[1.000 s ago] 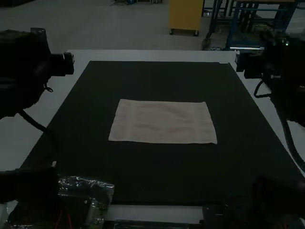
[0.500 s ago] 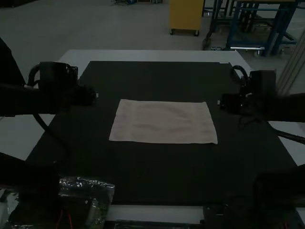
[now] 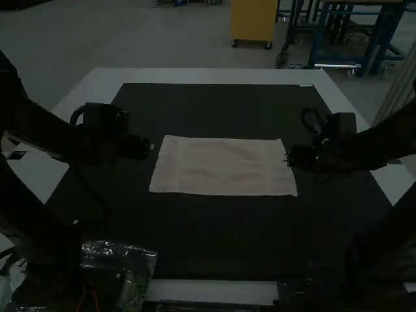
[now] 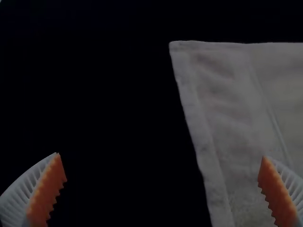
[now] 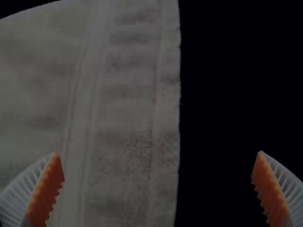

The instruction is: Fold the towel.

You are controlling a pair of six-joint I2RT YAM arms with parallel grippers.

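Note:
A pale towel (image 3: 222, 166) lies spread as a wide rectangle on the dark mat. My left gripper (image 3: 151, 147) is just off the towel's left edge, and my right gripper (image 3: 286, 158) is at its right edge. In the left wrist view, my left gripper (image 4: 161, 177) is wide open, with a corner and side edge of the towel (image 4: 232, 118) in sight. In the right wrist view, my right gripper (image 5: 158, 175) is also wide open, the towel's side edge (image 5: 137, 118) running between its fingers. Neither holds any cloth.
The dark mat (image 3: 208, 240) covers most of the white table (image 3: 214, 76). A clear plastic bag (image 3: 120, 260) lies at the near left, by the left arm's base.
Both arms have swung inward from the table's sides, bringing the grippers to the towel's left and right edges. The towel has stayed where it was.

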